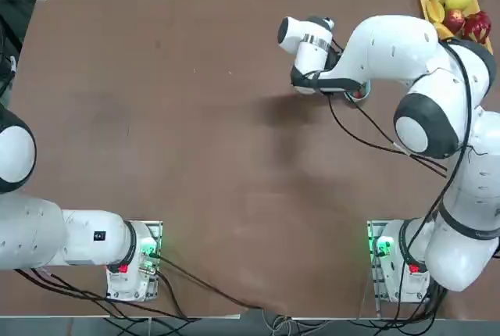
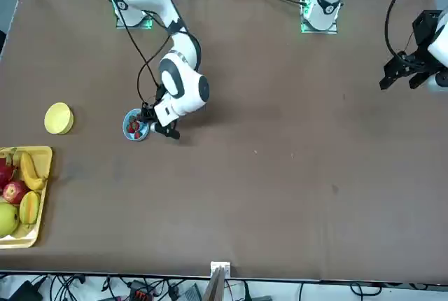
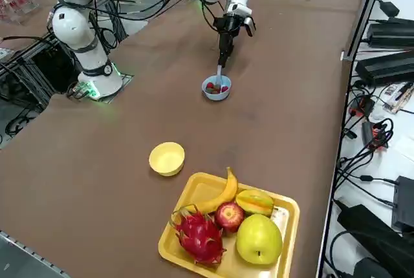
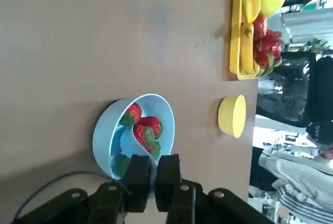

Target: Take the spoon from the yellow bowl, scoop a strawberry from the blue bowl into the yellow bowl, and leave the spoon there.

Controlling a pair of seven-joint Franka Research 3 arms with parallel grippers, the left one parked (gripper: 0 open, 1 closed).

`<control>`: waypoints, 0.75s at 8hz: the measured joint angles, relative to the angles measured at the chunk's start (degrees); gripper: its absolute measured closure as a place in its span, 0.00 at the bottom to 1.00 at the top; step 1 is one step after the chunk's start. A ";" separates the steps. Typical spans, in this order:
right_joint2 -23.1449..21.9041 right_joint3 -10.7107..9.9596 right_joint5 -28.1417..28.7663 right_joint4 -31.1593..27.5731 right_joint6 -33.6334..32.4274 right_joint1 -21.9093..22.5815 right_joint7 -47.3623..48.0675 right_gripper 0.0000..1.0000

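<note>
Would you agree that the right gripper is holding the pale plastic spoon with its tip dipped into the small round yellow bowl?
Not quite: the right gripper holds the pale plastic spoon over the small round light-blue bowl of strawberries, as the right side view shows; the small round yellow bowl sits apart, empty.

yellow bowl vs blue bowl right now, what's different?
Contents: the blue bowl holds strawberries; the yellow bowl looks empty.
Engagement: the right tool, shut on the spoon, has the spoon dipped into the blue bowl; the yellow bowl stands alone, untouched.
Place: the yellow bowl sits nearer the fruit tray than the blue bowl does.
Shared: both are small, round, upright and similar in size.
</note>
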 joint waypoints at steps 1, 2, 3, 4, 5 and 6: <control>0.63 -0.02 -1.14 0.00 -0.16 0.65 0.00 0.90; 1.30 -0.06 -2.37 0.00 -0.39 1.42 0.05 0.90; 1.97 -0.10 -3.42 0.00 -0.62 2.16 0.67 0.90; 2.53 -0.12 -4.56 0.00 -1.41 2.82 1.31 0.90; 3.20 -0.12 -5.65 0.05 -2.37 3.38 1.58 0.90; 3.96 -0.12 -6.46 0.31 -3.30 4.02 1.85 0.90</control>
